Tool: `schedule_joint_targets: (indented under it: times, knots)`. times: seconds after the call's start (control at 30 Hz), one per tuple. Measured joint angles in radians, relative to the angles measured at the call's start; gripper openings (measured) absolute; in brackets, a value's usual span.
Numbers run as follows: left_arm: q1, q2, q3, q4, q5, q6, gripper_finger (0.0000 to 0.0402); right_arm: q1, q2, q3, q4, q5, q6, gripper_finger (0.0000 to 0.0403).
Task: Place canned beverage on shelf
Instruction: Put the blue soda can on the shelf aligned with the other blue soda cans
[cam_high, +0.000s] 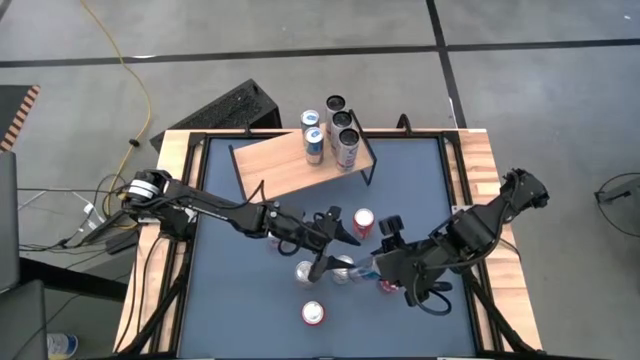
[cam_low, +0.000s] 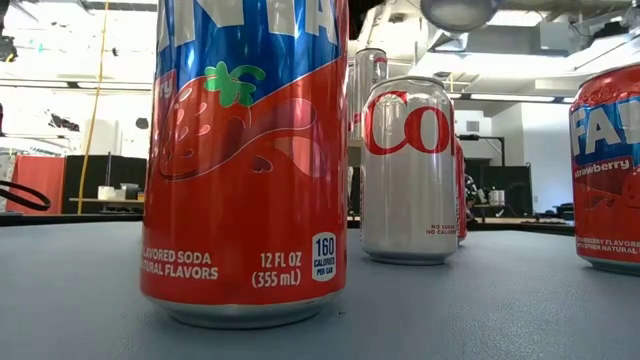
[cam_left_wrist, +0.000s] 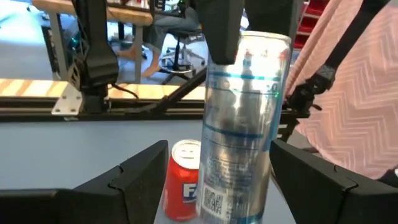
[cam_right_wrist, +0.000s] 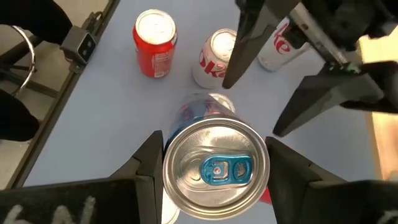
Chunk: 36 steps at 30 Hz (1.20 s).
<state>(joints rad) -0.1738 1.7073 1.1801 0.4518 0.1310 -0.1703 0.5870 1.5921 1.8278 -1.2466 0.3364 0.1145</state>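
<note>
Fingers of the right gripper (cam_right_wrist: 213, 155) are clamping a slim silver can (cam_right_wrist: 214, 171) by its sides just under the rim, its blue tab facing the wrist camera. The can is hanging clear of the mat. The left gripper (cam_left_wrist: 217, 155) is hovering nearby with its fingers spread and gripping nothing. From its own wrist, bare gaps are showing on either side of the slim can.

Seen from above, both grippers are meeting just past the centre of the dark mat (cam_high: 230, 300), toward 4 o'clock. Loose cans are crowding them. A red can (cam_high: 364, 222) is standing at about 1 o'clock of the pair, and two silver cola cans (cam_high: 305, 272) are sitting at 8 o'clock. Another red can (cam_high: 314, 313) is standing alone near the 6 o'clock edge of the mat.

The shelf (cam_high: 275, 165) is sitting at 12 o'clock on the mat, close to the table's far rim. Five cans (cam_high: 343, 122) are bunching at its 3 o'clock end. The board's 9 o'clock half is lying bare, so open room is showing there. The mat's 9 o'clock side under the left arm is lying open too, as is the 3 o'clock strip beside the wooden table edge (cam_high: 490, 170).
</note>
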Motion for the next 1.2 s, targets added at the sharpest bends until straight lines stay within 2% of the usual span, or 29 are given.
schedule_joint_targets:
  times: [0.4, 0.7, 1.2]
  knots:
    - [0.0, 0.014, 0.038, -0.005, 0.048, -0.022, 0.027, -0.041, 0.007, 0.0, 0.03, -0.023, -0.036, 0.0182]
    - [-0.003, 0.013, 0.09, -0.183, 0.048, 0.0, 0.027, -0.051, 0.047, -0.001, 0.017, -0.03, -0.066, 0.0183]
    - [-0.007, 0.066, 0.091, -0.065, 0.09, -0.034, 0.027, -0.06, 0.045, -0.001, 0.081, -0.052, -0.106, 0.0183]
